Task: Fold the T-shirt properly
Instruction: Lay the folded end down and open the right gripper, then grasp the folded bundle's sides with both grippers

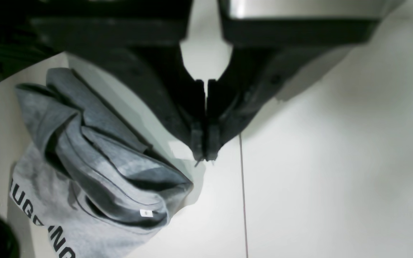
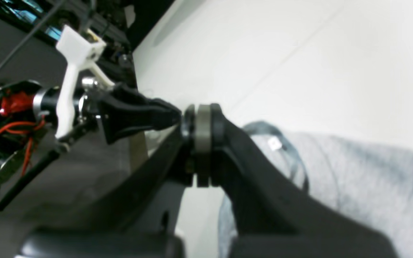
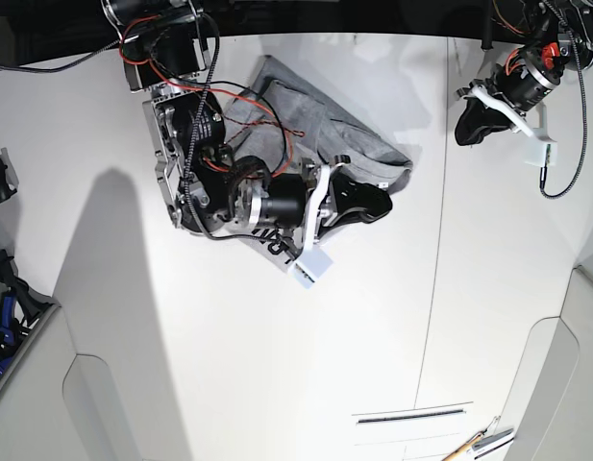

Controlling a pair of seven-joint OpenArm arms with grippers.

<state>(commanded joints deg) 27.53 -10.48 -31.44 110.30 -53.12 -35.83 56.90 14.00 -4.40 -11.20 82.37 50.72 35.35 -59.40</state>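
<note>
The left hand is closed right down, its two fingertips side by side with only a hairline slit higher up, and nothing shows between them. It hangs over the pale surface, apart from the T-shirt and beside its collar end.

The right hand is drawn narrow too, fingertips together and no cloth visible in their grip. In the base view it reaches across the T-shirt near the collar end — whether its tips touch the fabric, I cannot tell.

The grey T-shirt lies on the surface, mostly beneath the right arm, rumpled rather than neatly folded. Its upper part is bunched into loose folds, with the neckline gaping around a small white tag. Black lettering runs across the flatter part, partly cut off by the left wrist view. Near the surface's far-right corner from the shirt — bottom right of the base view — lies a slim orange item
</note>
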